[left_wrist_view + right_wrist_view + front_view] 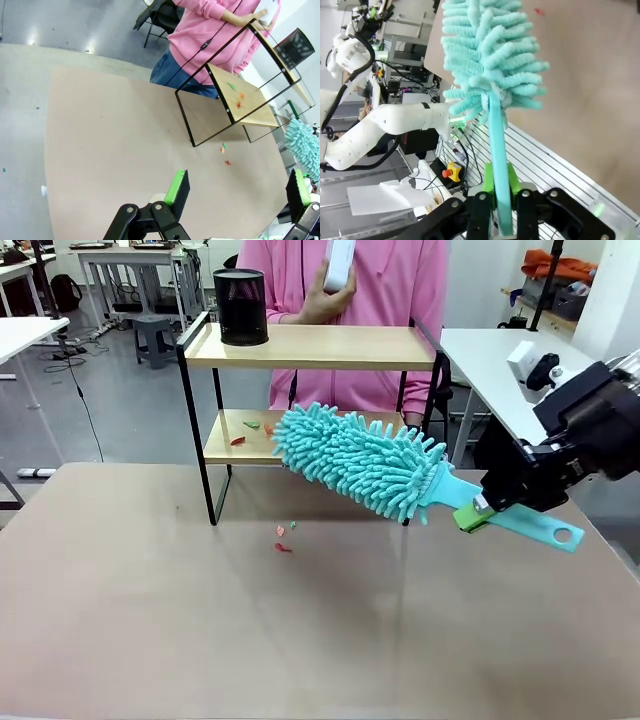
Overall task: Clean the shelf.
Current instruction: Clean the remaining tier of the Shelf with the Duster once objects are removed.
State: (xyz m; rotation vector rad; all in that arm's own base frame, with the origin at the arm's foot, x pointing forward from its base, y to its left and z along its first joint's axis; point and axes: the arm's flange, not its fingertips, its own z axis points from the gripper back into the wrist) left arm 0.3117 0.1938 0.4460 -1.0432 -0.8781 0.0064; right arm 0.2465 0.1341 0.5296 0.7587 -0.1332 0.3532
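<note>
One broad counter (pixel 150 620) carries the shelf (pixel 310 345) at its far middle. Our right jaws clamp the handle of the teal duster (pixel 360 460), its head short of the lower board (pixel 222 451); left jaws gape empty. We judge sweeping underway: next, brush off the scraps (pixel 250 425) there.

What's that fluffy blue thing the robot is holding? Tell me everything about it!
It's a duster, all turquoise. Its head is a thick bundle of soft, noodle-like tufts; its flat plastic handle ends in a round hole. The right gripper is shut on the handle just behind the head. It slants above the table, head pointing toward the lower board of the shelf. The tufts don't touch it.
</note>
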